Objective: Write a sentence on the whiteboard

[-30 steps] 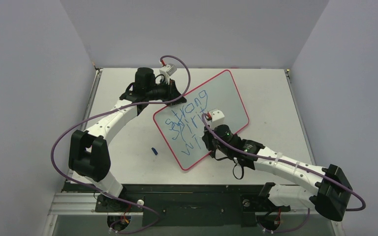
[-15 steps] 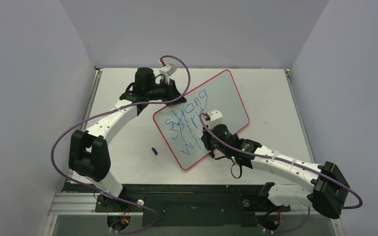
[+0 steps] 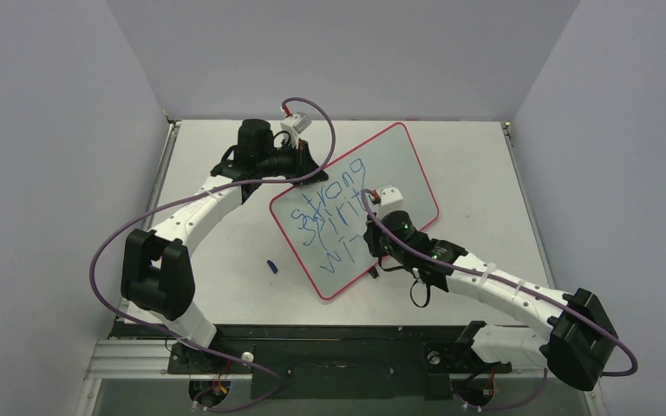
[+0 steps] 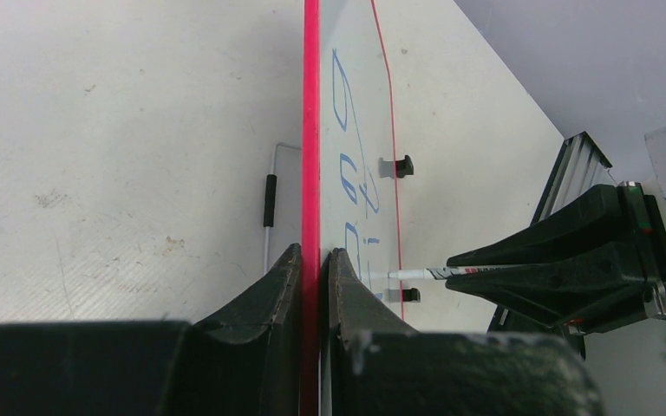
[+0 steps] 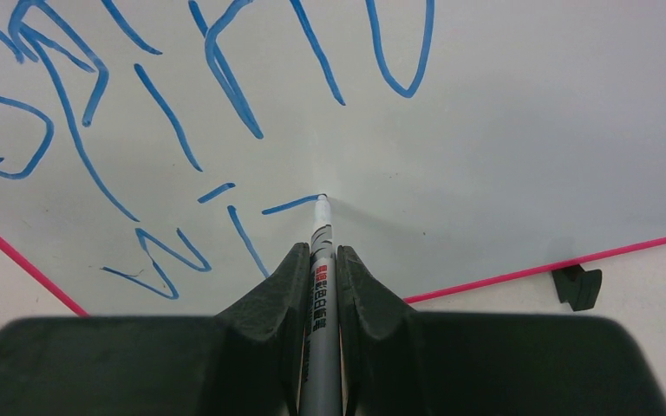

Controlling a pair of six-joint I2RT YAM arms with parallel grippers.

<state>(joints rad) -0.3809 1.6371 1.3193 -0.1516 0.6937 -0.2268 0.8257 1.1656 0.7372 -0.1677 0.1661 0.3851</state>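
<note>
Clamps the red rim of the whiteboard in the clenched left hand at the middle of the table; grasps a marker in the right hand, tip touching the board at the end of a short blue stroke in the third line of the sentence. From the right wrist, points the marker at 12 o'clock, leaving bare board at 3 o'clock, probably the way for letters yet to come

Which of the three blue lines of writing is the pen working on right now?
The bottom line, by the whiteboard's near edge: the marker's tip touches a short stroke there, after "wi". The other two look finished.
</note>
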